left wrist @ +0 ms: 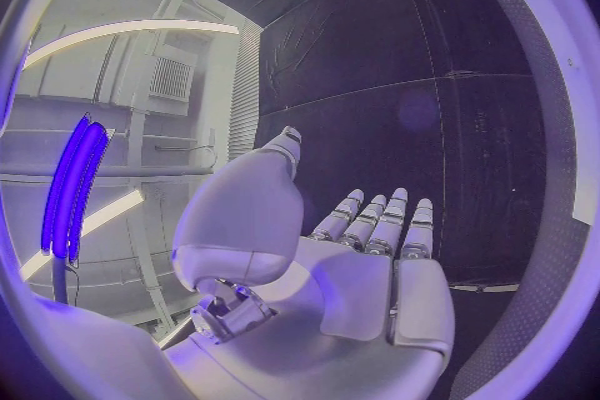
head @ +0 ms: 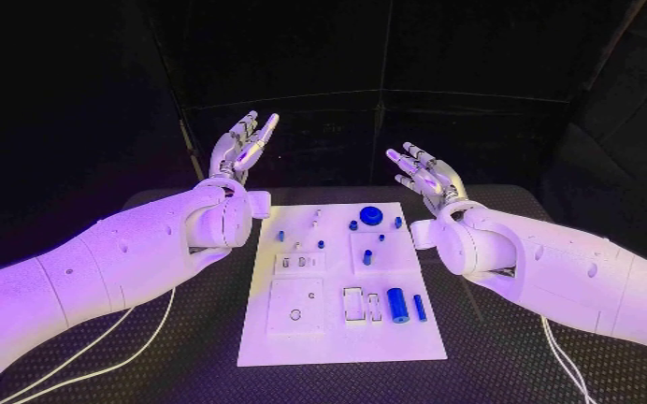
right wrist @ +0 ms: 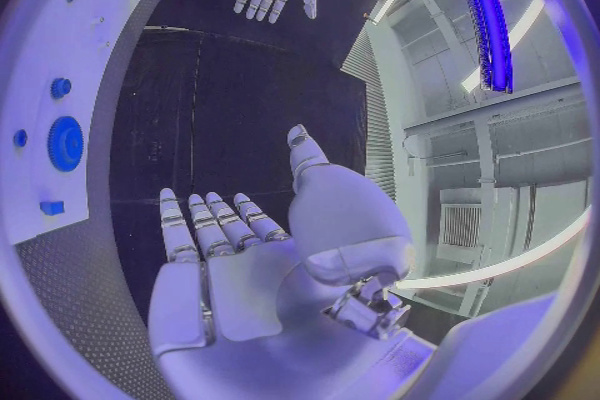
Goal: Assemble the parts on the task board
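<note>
The task board (head: 337, 329) lies in the middle of the surface (head: 499, 367), its blue parts (head: 398, 305) scattered on it. The left robot hand (head: 243, 150) and the right robot hand (head: 426, 178) are raised above the board's far corners, both released, fingers apart, grasping nothing.

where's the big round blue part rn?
In the head view, the large round blue disc lies on the far part of the white task board, right of its centre, with small blue pieces beside it, nearer the right hand.
</note>
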Tool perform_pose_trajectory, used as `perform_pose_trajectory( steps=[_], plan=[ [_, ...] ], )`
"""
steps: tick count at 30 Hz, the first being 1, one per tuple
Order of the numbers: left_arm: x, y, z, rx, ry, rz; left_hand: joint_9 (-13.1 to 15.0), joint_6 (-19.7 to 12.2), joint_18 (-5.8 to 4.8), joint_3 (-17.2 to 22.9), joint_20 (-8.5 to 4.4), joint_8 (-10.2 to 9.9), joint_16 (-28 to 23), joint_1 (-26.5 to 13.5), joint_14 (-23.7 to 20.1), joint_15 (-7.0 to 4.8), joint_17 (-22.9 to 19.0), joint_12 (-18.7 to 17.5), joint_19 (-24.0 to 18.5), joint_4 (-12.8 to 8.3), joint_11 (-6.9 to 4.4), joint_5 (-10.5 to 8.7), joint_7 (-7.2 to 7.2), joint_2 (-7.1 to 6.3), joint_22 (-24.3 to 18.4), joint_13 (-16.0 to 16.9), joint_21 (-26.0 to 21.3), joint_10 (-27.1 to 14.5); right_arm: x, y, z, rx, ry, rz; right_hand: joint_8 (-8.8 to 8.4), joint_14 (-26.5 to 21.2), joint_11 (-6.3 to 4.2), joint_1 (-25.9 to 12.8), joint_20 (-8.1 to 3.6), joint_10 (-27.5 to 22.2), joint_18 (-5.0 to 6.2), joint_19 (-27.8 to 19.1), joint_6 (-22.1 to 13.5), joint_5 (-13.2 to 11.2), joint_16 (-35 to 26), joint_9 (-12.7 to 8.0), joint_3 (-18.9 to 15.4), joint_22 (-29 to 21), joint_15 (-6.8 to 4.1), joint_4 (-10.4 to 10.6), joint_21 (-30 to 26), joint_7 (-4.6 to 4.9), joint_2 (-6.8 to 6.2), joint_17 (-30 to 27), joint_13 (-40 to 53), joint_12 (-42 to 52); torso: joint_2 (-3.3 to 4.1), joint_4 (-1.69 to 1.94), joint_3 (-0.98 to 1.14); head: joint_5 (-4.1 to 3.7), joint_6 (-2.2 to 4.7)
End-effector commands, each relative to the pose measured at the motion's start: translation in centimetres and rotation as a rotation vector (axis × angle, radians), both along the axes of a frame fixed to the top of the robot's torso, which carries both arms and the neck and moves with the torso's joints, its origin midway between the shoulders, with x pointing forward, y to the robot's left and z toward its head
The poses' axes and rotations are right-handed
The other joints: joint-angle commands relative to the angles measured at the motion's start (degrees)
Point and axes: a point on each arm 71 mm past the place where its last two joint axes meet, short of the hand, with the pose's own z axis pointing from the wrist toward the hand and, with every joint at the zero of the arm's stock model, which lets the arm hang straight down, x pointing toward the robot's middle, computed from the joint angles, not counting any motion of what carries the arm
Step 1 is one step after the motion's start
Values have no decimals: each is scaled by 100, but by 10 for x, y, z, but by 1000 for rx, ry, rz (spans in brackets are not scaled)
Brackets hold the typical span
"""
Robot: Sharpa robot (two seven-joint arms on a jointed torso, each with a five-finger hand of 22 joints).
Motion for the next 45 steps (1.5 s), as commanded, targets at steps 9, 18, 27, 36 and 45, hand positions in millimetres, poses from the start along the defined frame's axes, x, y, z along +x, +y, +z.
perform_pose_trajectory(
  steps=[9, 18, 27, 36, 45],
  plan=[
    [0, 1, 8, -8, -72, -110, 97, 675, 326, 100, 152, 160, 309, 417, 1172, 124, 188, 164, 532, -7, 296, 39, 595, 23, 126, 96, 206, 691, 21, 1, 14, -305, -172, 183, 725, 4021, 13, 1640, 37, 3801, 737, 2770, 3247, -32, 934, 336, 279, 487, -123, -1055, 1120, 732, -25, 289, 265, 788, 104, 20, -1, 22, -10],
    [-13, 7, 15, -12, -81, -173, 283, 2312, 438, 94, 32, 549, 1440, 941, 4357, -104, 685, 977, 4318, -396, 335, 47, 464, -10, 854, 406, 1783, 3888, 29, 3, 32, -590, -319, 239, 818, 5859, -388, 1768, -502, 5118, 794, 4068, 4478, 28, 1286, 283, 479, 802, -719, -1431, 1955, 442, 2, 431, 206, 791, 312, 47, -10, -5, 42],
    [-36, 5, 28, 15, -105, -274, 420, 4046, 441, 124, -460, 973, 2066, 1377, 5756, -567, 1157, 1140, 5550, -768, -68, 41, 413, -12, 1032, 395, 2298, 5092, 32, 15, 51, -996, -411, 307, 702, 7533, -771, 1484, -1008, 6049, 795, 5159, 4942, 172, 1995, 269, 268, 1271, -1171, -1413, 2936, 164, -269, 954, 257, 699, 613, 77, -40, -27, 113],
    [-55, -1, 37, 3, -104, -336, 376, 4191, 422, 90, -510, 931, 2154, 1405, 5815, -618, 1295, 1059, 5652, -809, -104, 44, 386, -27, 1050, 359, 2342, 5295, 29, 31, 57, -1287, -454, 349, 473, 7613, -809, 1311, -1152, 5989, 760, 5435, 5076, 242, 3562, 256, 113, 1740, -1238, -1392, 3729, 100, -381, 1994, 251, 299, 899, 118, -79, -80, 199],
    [-62, -3, 39, -4, -101, -357, 346, 4210, 417, 59, -518, 883, 2176, 1381, 5800, -615, 1355, 985, 5699, -804, -94, 45, 399, -29, 1062, 332, 2368, 5319, 24, 43, 60, -1396, -490, 360, 286, 7502, -752, 1294, -1107, 5622, 767, 5281, 4973, 235, 5125, 260, 11, 2133, -1207, -1373, 4308, 81, -446, 3599, 271, 266, 1093, 154, -90, -120, 250]
  ],
)
